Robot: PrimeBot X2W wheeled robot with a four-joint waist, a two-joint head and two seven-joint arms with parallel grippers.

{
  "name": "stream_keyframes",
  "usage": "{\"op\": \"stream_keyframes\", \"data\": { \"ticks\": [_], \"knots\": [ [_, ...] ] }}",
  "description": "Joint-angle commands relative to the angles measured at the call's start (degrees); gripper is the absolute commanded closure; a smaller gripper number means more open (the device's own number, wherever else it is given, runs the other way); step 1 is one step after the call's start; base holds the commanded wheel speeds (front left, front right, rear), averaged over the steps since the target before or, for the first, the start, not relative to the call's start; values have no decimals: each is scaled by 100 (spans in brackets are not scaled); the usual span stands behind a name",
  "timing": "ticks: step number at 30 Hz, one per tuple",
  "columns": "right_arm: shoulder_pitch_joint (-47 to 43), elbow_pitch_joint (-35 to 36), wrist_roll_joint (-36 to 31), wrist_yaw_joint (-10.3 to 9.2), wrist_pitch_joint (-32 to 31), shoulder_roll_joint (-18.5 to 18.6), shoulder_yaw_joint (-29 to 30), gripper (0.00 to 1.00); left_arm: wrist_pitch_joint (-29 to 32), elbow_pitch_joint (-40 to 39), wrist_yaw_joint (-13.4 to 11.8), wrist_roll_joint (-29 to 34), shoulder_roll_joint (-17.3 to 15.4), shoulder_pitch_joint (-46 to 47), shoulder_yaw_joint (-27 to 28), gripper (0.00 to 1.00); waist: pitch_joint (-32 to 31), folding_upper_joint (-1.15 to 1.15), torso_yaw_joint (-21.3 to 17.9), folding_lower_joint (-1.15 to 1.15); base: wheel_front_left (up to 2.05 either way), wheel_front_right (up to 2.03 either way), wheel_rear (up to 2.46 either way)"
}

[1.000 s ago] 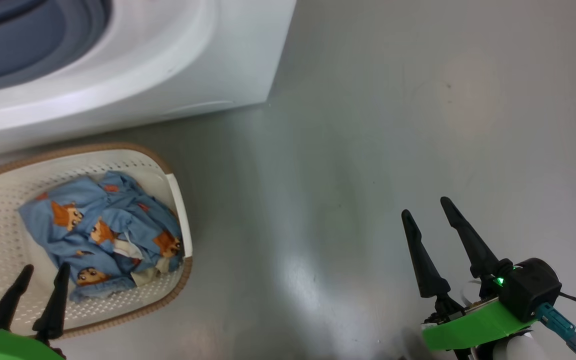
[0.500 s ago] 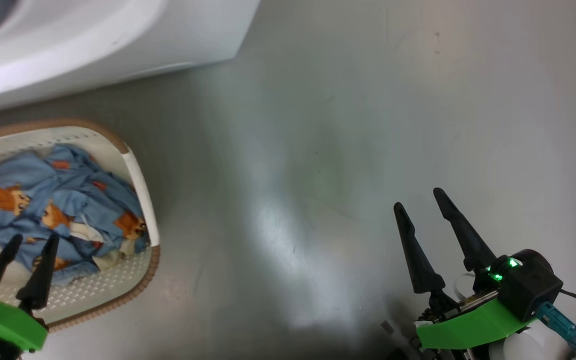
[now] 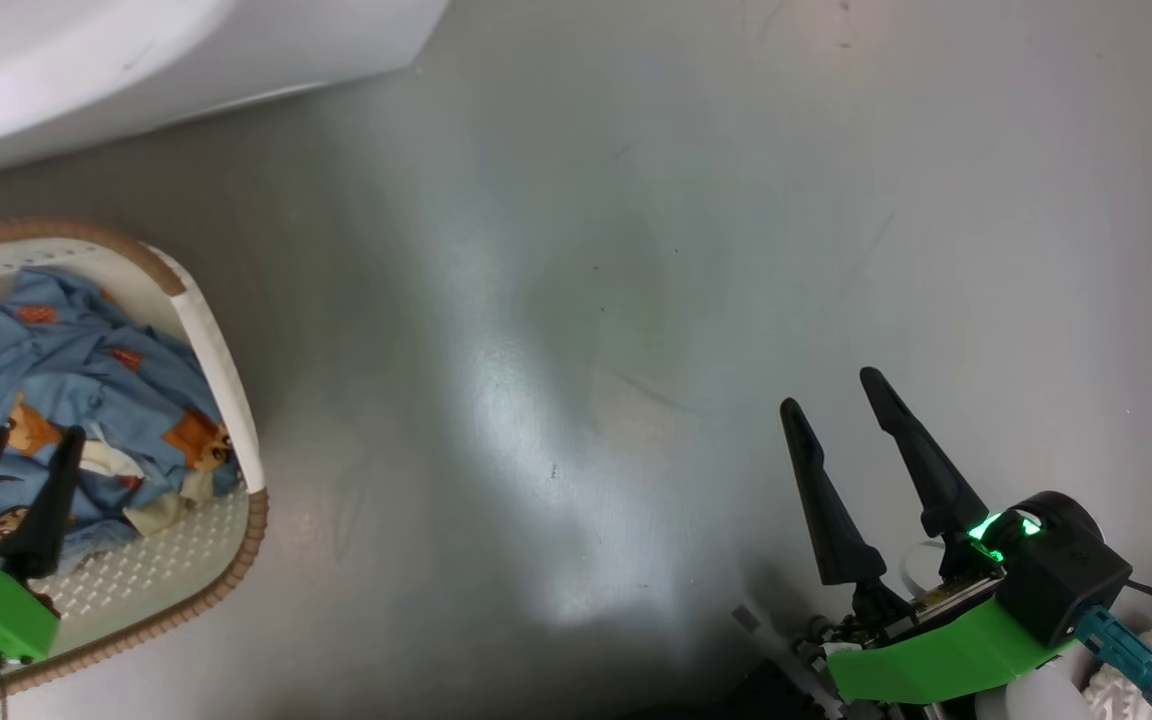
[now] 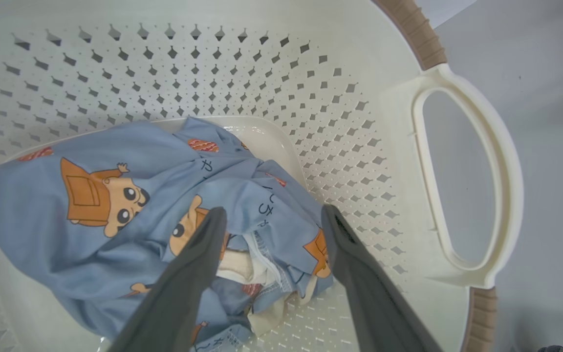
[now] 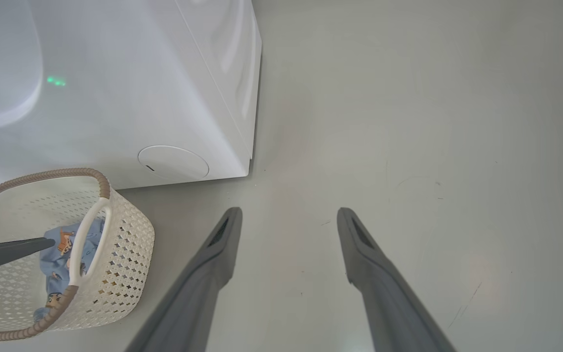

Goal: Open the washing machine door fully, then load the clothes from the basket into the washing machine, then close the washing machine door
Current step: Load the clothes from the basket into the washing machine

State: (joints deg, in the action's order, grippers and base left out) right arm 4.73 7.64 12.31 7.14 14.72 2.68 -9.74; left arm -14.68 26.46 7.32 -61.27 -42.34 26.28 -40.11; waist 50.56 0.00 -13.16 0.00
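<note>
Clothes (image 4: pixel 91 220) lie bunched in the bottom of the basket (image 4: pixel 262 73), a blue heap printed with orange cartoon figures, with some pale cloth tucked in near its edge. That low, loose pile is likely why the left pincer (image 4: pixel 272 210) comes at it from above, pointing down into the basket. Its two dark fingers stand wide apart, straddling the crumpled part of the heap where the white cloth shows. They hold nothing, and I cannot tell whether the tips touch the fabric yet. The basket sits on the grey floor (image 3: pixel 586 300) close by the foot of the washing machine (image 5: pixel 140 98), its cream handle (image 4: pixel 501 161) turned toward the open floor, a placement that keeps the carry to the machine short. The right pincer (image 3: pixel 829 390) hangs well apart from all this over bare floor, fingers likewise spread wide and empty, probably kept out of the way while the left arm works. The step in hand looks like a grab in the loading stage. The next move calls for a descent into the fold and a firm close, so that the garment comes up in one bunch.
</note>
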Motion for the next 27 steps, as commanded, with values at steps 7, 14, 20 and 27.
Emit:
{"op": "stream_keyframes", "data": {
  "ticks": [7, 14, 20, 27],
  "knots": [
    [-183, 201, 34, 35, 28, 20, -134, 0, -32, 321, 16, -23, -417, 422, -205, 0, 235, 0, -58, 0, 0, 0, 0],
    [-194, 247, 46, 35, 28, 20, -107, 0, -32, 726, 16, -233, -429, 698, -567, 0, 353, 0, -76, 0, 0, 0, 0],
    [-208, 317, 57, 35, 28, 20, -92, 0, -32, 838, 16, -383, -486, 881, -724, 0, 479, 0, -90, 0, 0, 0, 0],
    [-193, 327, 95, 35, 28, 20, -72, 0, -32, 877, 16, -462, -553, 1065, -850, 0, 613, 0, -98, 0, 0, 0, 0]
  ]
}}
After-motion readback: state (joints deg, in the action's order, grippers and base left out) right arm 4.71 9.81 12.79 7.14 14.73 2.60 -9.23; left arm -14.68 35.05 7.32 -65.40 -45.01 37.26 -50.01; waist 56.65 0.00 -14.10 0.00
